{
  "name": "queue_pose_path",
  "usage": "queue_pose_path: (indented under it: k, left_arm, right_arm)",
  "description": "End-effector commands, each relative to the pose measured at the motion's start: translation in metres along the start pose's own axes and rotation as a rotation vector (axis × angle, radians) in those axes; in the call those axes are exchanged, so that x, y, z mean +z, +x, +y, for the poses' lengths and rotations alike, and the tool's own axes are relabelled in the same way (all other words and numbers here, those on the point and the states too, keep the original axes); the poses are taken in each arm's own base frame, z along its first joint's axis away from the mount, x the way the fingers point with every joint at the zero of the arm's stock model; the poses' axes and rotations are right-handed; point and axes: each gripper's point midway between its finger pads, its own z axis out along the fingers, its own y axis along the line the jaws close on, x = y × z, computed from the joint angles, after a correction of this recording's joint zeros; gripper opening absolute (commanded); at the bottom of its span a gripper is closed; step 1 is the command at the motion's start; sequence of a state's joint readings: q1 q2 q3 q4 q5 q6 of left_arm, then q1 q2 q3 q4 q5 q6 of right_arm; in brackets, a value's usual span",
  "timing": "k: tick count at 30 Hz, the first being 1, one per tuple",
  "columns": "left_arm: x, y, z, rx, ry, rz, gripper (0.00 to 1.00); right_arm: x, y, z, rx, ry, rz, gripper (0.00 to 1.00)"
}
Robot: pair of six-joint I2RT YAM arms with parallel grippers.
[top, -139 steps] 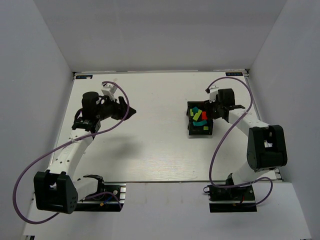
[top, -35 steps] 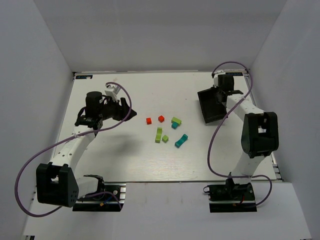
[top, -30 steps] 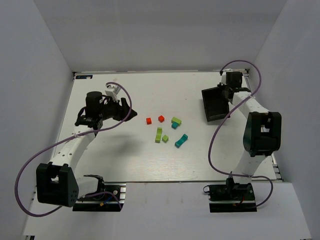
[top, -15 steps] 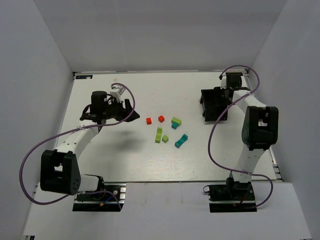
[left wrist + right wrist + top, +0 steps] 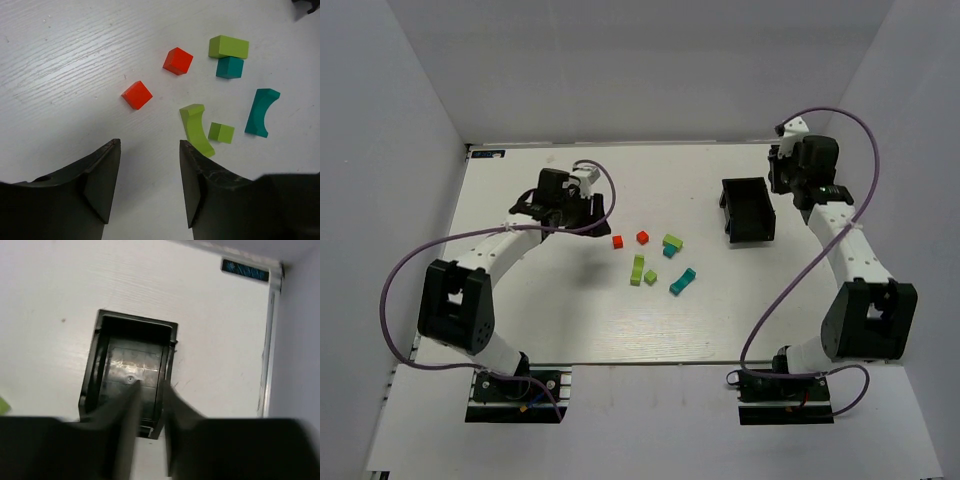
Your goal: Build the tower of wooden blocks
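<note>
Left tool [image 5: 148,150], jaws apart, tilts down near orange-red cube [image 5: 136,95].

No text can be read. A blue sticker [image 5: 245,270] at the table [image 5: 50,290] corner bears small marks, too blurred to make out.

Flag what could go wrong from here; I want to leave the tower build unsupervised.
The teal cube sits close beside the lime bar; the open left gripper could knock one while taking the other. The lime arch and teal arch are curved, so they may stack unsteadily.
</note>
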State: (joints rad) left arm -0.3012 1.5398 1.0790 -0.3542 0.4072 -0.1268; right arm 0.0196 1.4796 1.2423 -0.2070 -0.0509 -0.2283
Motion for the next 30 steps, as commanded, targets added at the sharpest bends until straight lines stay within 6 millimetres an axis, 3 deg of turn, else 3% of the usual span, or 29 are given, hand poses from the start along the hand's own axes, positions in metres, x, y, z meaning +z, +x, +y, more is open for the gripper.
queue_pose_path:
  k: [1,2,3,5,7,8,9,11,12,14,15,16,20,25,30]
  left_arm:
    - [0.003,-0.004,0.003,0.055,-0.104,0.044,0.60]
    - [0.007,-0.004,-0.001,0.080,-0.107,0.049,0.48]
    - [0.007,0.000,-0.001,0.083,-0.123,0.064,0.41]
    - [0.009,-0.003,-0.007,0.112,-0.130,0.068,0.24]
    - [0.007,-0.002,-0.010,0.143,-0.130,0.075,0.17]
    - [0.002,-0.006,-0.013,0.147,-0.128,0.059,0.17]
    - [0.000,-0.005,-0.017,0.169,-0.130,0.060,0.17]
    - [-0.008,-0.008,-0.024,0.195,-0.126,0.038,0.23]
    - [-0.009,-0.004,-0.028,0.202,-0.119,0.042,0.38]
    - [-0.013,-0.004,-0.035,0.222,-0.096,0.028,0.47]
    - [-0.017,-0.002,-0.040,0.231,-0.089,0.021,0.58]
    - [-0.019,0.001,-0.042,0.241,-0.073,0.024,0.60]
    - [-0.033,-0.002,-0.057,0.266,-0.042,-0.022,0.64]
    - [-0.038,0.002,-0.061,0.269,-0.017,-0.032,0.64]
    - [-0.029,0.017,-0.063,0.272,0.016,0.022,0.56]
  right_arm:
    - [-0.022,-0.012,0.046,-0.082,-0.221,-0.119,0.15]
    - [-0.039,-0.022,0.055,-0.127,-0.254,-0.179,0.05]
    - [-0.044,-0.020,0.068,-0.151,-0.305,-0.190,0.00]
    - [-0.063,-0.007,0.111,-0.238,-0.513,-0.216,0.00]
    - [-0.079,0.005,0.143,-0.317,-0.670,-0.254,0.00]
    - [-0.088,0.010,0.162,-0.341,-0.729,-0.250,0.03]
    - [-0.091,0.019,0.171,-0.358,-0.765,-0.246,0.13]
    - [-0.094,0.030,0.192,-0.430,-0.820,-0.236,0.19]
    - [-0.093,0.038,0.197,-0.444,-0.828,-0.213,0.22]
    - [-0.087,0.059,0.216,-0.496,-0.876,-0.150,0.31]
    - [-0.090,0.067,0.229,-0.544,-0.913,-0.142,0.34]
    - [-0.083,0.085,0.235,-0.552,-0.945,-0.091,0.41]
    - [-0.085,0.126,0.256,-0.681,-1.038,-0.029,0.48]
    - [-0.097,0.144,0.269,-0.832,-1.143,-0.058,0.50]
    - [-0.094,0.160,0.272,-0.954,-1.158,-0.067,0.55]
